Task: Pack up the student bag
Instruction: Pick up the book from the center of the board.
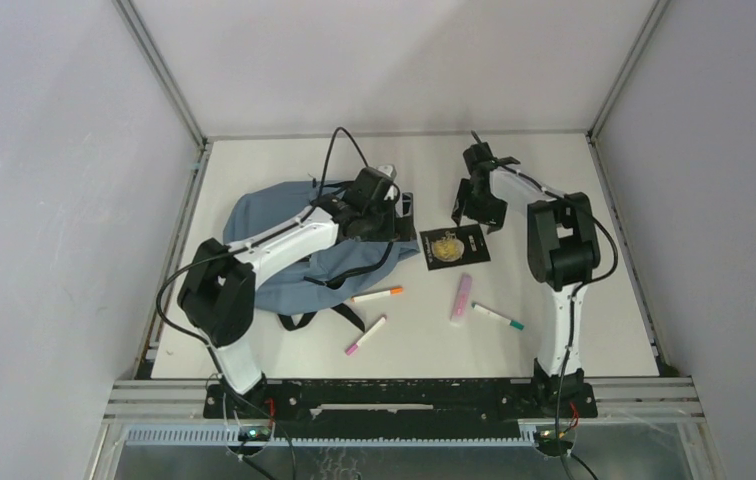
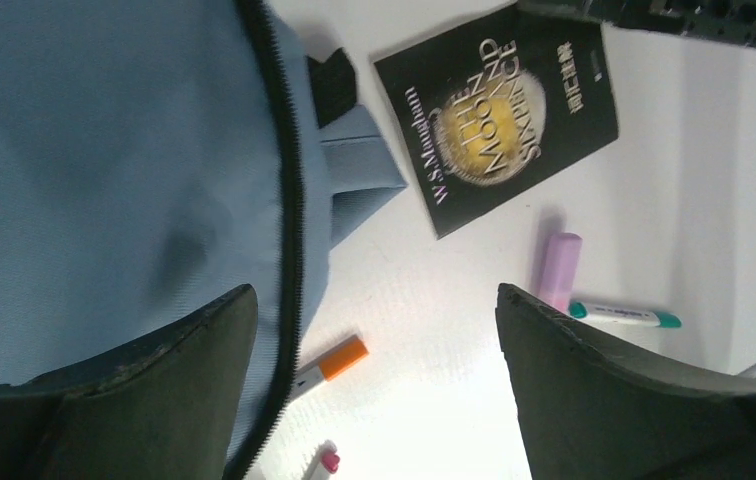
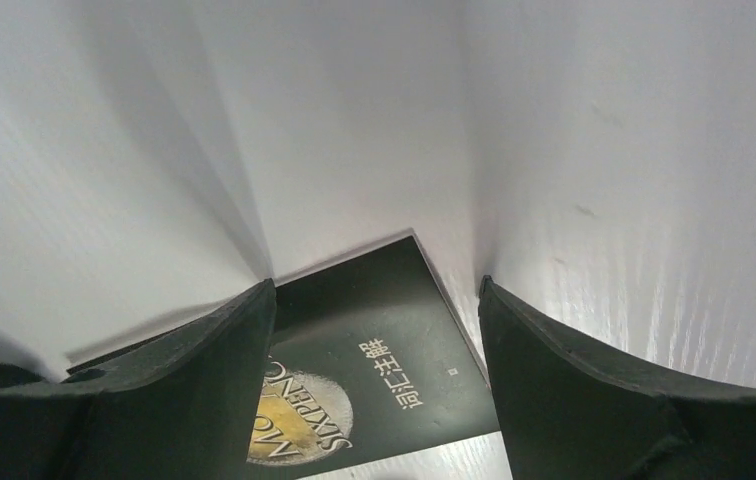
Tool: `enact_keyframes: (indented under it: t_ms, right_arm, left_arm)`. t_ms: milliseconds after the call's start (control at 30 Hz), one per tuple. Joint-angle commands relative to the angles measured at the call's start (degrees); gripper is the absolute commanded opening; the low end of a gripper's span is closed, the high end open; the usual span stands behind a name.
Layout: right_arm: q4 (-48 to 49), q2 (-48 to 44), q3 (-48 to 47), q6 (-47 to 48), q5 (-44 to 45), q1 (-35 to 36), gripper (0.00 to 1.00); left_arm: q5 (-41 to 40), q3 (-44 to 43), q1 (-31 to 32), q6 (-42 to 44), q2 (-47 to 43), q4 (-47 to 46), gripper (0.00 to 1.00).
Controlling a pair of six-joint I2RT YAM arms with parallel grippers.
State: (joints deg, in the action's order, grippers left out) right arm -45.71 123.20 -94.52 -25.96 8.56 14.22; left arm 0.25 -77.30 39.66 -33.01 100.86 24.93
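The student bag (image 1: 259, 215) lies flat on the left half of the bench (image 1: 594, 290). Its black zip (image 2: 292, 220) looks shut along the stretch I can see. Nothing appears to be packed yet. The black paperback (image 1: 454, 246), the orange marker (image 1: 379, 295), the pink marker (image 1: 366, 335), the lilac highlighter (image 1: 462, 297) and the green marker (image 1: 499, 317) all lie loose on the bench to the right of the bag.

My left gripper (image 2: 374, 320) hangs over the bag's right edge, jaws wide with nothing between them. My right gripper (image 3: 376, 300) is down on the bench at the paperback's far edge, its jaws also apart and holding nothing.

I judge the step in hand to be fetching the paperback as the first item. Next, I need to close the right gripper on that far edge and pinch a thin, flat cover off the bench. The left gripper has to open the zip and hold the mouth wide.
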Motion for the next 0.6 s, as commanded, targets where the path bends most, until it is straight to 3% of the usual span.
enact_keyframes:
  t_ms: [0,133,267,433,567]
  right_arm:
    - [2.9,-6.6,7.4,-1.9,-5.6,-2.8,0.82]
    - [8.7,-12.8,16.1,-2.5,-15.1,-6.6,0.91]
    - [13.2,-19.6,23.2,-2.6,-18.7,-10.3,0.96]
    - [21.7,-25.2,30.9,-1.7,-28.0,-13.8,0.98]
    - [23.3,-25.0,33.3,-1.1,-28.8,-13.8,0.98]
  left_arm:
    - [3.0,-6.7,2.1,0.4,1.3,-0.5,0.93]
    - [5.3,-8.9,4.5,-1.2,4.4,-1.8,0.95]
    - [7.0,-10.9,5.8,-5.0,9.3,-2.8,0.95]
    - [2.2,-14.3,6.2,-8.7,13.8,-2.6,0.95]
    - [-0.1,-20.9,5.9,-10.0,19.5,1.2,0.95]
